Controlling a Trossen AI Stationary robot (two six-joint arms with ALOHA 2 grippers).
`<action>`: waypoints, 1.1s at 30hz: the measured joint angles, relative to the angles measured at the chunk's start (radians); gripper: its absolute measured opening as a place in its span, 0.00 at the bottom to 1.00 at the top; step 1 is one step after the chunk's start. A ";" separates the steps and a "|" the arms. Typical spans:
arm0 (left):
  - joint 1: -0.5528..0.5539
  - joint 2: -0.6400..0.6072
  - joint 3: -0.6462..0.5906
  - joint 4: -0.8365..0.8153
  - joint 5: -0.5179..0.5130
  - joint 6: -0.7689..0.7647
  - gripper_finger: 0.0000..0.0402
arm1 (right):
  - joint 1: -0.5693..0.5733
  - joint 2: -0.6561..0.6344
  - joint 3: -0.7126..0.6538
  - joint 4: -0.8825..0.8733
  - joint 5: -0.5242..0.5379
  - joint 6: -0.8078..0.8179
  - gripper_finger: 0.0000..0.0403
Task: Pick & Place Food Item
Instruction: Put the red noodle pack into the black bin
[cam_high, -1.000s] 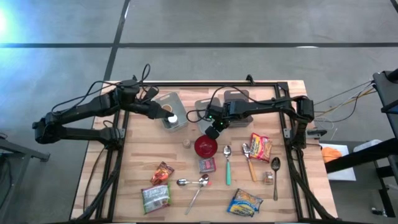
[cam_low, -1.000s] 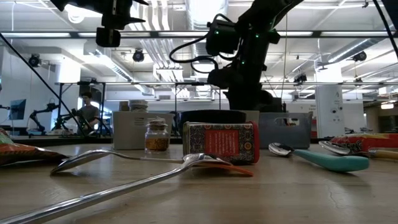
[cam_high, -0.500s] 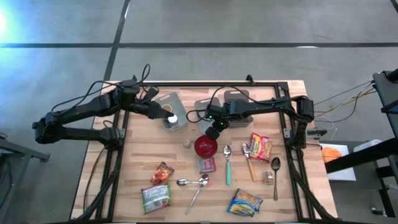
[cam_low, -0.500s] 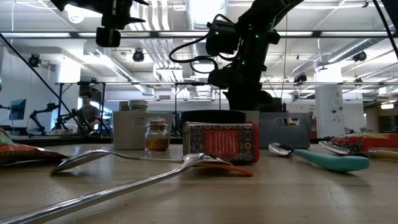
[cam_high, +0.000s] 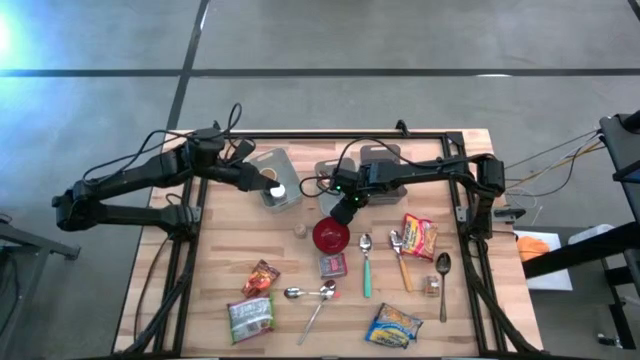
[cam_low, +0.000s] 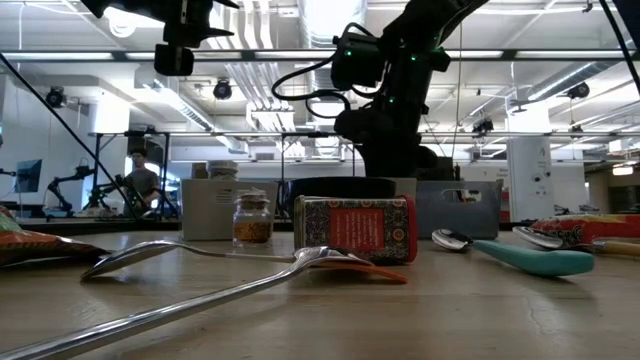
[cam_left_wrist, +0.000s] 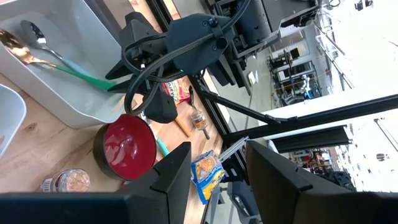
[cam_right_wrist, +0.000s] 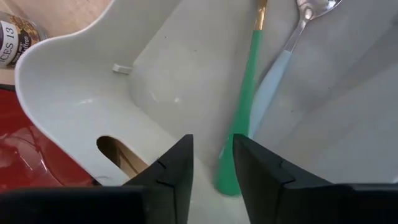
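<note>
A wooden table (cam_high: 300, 290) is showing from above with two dark robot arms reaching in from its far corners. The right gripper (cam_high: 343, 213) is hanging over the near rim of a grey bin (cam_right_wrist: 81, 68) at the back middle of the table, just behind a red bowl (cam_high: 331, 235). In its wrist view its fingers (cam_right_wrist: 171, 171) are standing slightly apart with nothing between them, and a green-handled spoon (cam_right_wrist: 245, 106) and a pale blue-handled spoon (cam_right_wrist: 280, 59) are lying in the bin beyond the fingertips, handles pointing back toward the gripper. The left gripper (cam_high: 270, 180) is waiting above a second bin (cam_high: 278, 182) at the back left; its fingers (cam_left_wrist: 177, 171) are parted and holding nothing. Which food item the task means cannot be told. The candidates are all lying on the near half of the table, toward the front edge from both grippers: a red tin (cam_high: 333, 265) just in front of the bowl, a red snack packet (cam_high: 419, 236) to the right with its long axis running front to back, an orange packet (cam_high: 261, 276), a green packet (cam_high: 250, 318) and a yellow packet (cam_high: 393, 325). The right arm is probably nearer the tin and the red packet. Loose spoons (cam_high: 366, 262) are lying between these items, so room around the tin looks tight, while the corner packets are sitting closer to the table's edge with more open wood around them.
</note>
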 joint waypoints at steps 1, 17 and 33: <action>0.000 0.000 0.000 0.000 0.000 0.000 0.39 | 0.000 0.000 0.000 0.000 0.000 0.000 0.31; 0.000 0.000 0.000 0.000 0.000 0.000 0.39 | 0.000 -0.019 0.053 -0.030 0.002 -0.009 0.44; 0.000 0.000 0.000 -0.005 0.001 0.019 0.39 | 0.040 -0.213 0.107 -0.473 0.010 -0.018 0.44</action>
